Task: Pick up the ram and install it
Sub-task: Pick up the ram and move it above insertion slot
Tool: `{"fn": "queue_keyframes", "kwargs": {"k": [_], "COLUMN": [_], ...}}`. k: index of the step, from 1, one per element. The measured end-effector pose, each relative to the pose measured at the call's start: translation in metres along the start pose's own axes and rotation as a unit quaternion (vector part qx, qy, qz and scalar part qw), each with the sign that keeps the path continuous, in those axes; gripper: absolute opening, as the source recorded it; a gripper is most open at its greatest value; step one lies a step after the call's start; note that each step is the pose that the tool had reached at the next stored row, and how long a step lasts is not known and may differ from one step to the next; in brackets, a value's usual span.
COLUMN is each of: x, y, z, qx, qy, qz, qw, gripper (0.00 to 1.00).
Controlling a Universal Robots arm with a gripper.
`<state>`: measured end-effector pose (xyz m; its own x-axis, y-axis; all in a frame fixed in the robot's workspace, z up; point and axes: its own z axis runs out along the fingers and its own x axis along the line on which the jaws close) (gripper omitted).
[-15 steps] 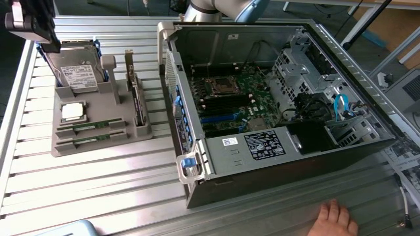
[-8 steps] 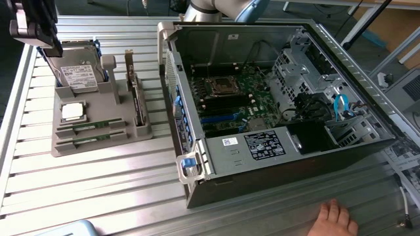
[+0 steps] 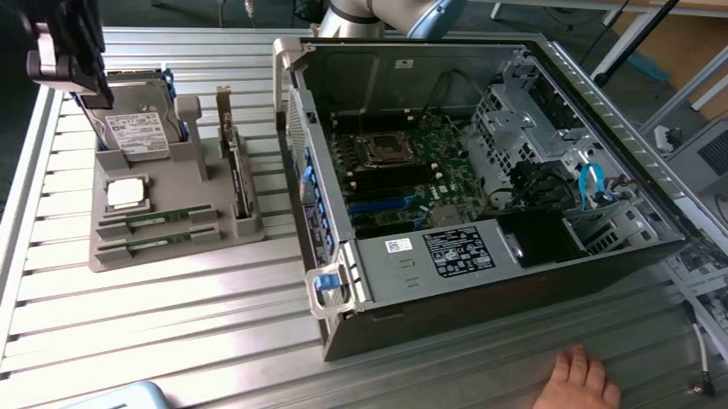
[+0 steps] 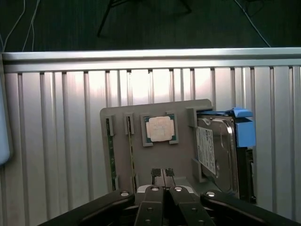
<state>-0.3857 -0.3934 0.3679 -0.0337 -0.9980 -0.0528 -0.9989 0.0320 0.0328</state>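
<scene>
Hovering above the grey moulded plastic holder tray [image 3: 245, 230], the black end effector [image 4: 163, 174] has its two fingers pressed together with nothing between them. The tray sits on the ribbed aluminium bench [image 3: 170, 324] at the exterior view's left and holds several parts, each in its own recess. Two long, narrow green circuit-board ram sticks [image 3: 153, 218] lie side by side in parallel slots at one end, untouched. A square silver processor chip [image 3: 125, 194] rests in a shallow pocket just beside them. A silver hard drive [image 3: 142, 132] with a blue bracket stands at the other end, and a dark expansion card [image 3: 235, 175] stands on edge along the side nearest the case. That open black and silver computer case [image 3: 387, 256] lies at the exterior view's right, with its green motherboard [image 3: 427, 170] exposed. A person's hand [image 3: 582, 379] rests on the bench near it.
</scene>
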Motion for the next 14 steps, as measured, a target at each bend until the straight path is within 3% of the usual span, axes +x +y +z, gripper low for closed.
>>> {"fn": "queue_keyframes", "kwargs": {"k": [14], "x": [0.001], "y": [-0.0007], "z": [0.0202], "qx": [0.0001], "qy": [0.0], "qz": [0.0], "qw": [1.0], "gripper": [0.11]}}
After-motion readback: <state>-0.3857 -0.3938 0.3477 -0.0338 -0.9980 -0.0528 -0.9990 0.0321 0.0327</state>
